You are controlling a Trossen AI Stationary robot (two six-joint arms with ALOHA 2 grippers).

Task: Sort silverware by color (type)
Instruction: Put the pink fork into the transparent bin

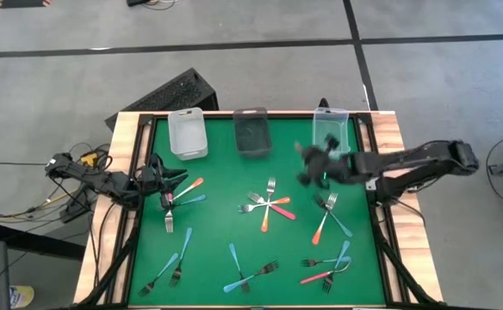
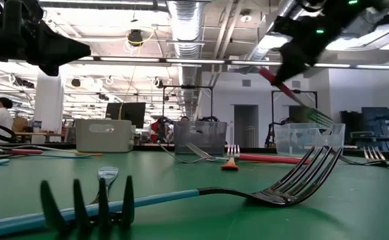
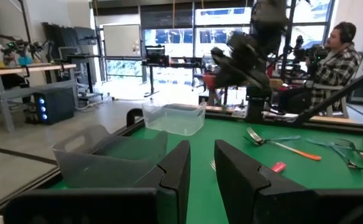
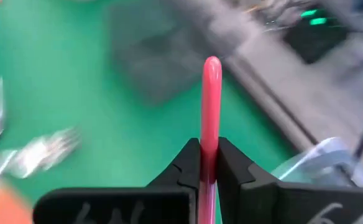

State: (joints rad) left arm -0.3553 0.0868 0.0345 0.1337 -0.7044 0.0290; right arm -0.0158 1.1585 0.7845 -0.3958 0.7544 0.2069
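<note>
Right gripper (image 4: pixel 209 163) jaws clenched on pink fork (image 4: pixel 211 106), handle running straight out ahead, held aloft just beside clear right bin (image 1: pixel 331 131). Left gripper (image 3: pixel 200 163) waits, jaws slightly parted, empty.

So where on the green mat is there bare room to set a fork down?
Bare mat lies below the white bin and dark bin, between the left gripper and the central fork cluster. Another patch sits left of centre bottom. The right side around the lower-right forks is crowded.
</note>
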